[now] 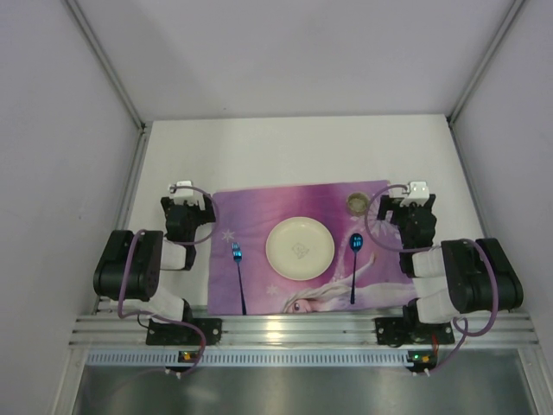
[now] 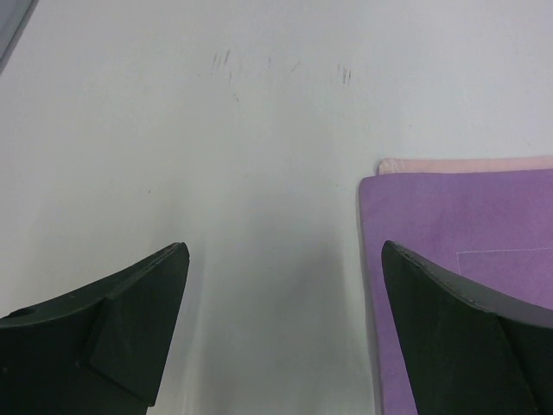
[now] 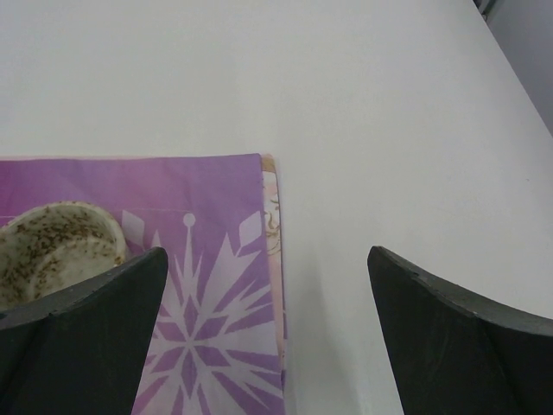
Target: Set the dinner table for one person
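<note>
Right wrist: speckled cup [image 3: 52, 246] on the placemat [image 3: 216, 285] is half hidden; left end effector [image 2: 283, 251] and right end effector [image 3: 268, 253] gape empty.

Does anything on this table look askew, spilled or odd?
Nothing serious. The placemat lies slightly askew on the dinner table. The plate, fork, spoon and cup sit neatly on it, with nothing spilled. Faint scuff marks show on the table.

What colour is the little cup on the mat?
The cup is cream with brown speckles, clearest in the right wrist view.
</note>
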`<state>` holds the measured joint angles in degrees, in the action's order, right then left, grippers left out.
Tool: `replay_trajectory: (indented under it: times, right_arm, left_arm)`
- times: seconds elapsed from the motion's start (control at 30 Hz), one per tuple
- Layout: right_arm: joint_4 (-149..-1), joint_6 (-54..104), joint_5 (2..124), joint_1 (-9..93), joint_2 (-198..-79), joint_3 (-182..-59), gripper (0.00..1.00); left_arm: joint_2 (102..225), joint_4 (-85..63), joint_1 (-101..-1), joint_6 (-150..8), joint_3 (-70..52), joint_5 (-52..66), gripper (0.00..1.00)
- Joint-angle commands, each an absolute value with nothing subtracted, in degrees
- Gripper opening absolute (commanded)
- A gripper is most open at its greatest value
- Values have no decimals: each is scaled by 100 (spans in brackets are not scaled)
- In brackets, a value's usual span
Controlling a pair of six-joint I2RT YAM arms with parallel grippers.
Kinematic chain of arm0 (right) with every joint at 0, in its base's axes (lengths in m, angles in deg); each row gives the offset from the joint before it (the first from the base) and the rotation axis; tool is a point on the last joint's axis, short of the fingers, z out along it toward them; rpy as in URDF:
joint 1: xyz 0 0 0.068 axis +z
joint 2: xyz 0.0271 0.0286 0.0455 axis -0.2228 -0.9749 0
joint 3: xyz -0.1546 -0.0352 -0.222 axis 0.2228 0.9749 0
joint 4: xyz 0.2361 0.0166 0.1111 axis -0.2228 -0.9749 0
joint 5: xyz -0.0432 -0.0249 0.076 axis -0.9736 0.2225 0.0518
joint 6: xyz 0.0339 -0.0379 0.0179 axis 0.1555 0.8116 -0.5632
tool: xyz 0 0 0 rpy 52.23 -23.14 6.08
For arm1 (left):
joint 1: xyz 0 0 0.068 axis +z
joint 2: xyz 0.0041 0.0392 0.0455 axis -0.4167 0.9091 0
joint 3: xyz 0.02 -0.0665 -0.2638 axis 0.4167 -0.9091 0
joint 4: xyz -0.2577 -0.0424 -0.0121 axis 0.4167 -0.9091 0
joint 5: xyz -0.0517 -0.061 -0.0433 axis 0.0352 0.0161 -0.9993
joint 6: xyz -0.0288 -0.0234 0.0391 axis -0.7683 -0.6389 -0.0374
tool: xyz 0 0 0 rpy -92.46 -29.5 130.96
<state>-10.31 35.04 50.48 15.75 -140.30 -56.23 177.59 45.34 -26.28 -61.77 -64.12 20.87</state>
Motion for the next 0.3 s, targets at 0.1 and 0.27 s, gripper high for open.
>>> replay_trajectory:
  times: [0.1,0.27]
  right_arm:
    - [-715,3515,5295,1507,-14029,-5891,100]
    - [-671,3480,5321,1481,-14028,-5874,100]
  left_arm:
    - [17810,4952,-2612,-6218,-6287,2003,98]
    - [17810,4952,-2612,-6218,-6287,1994,98]
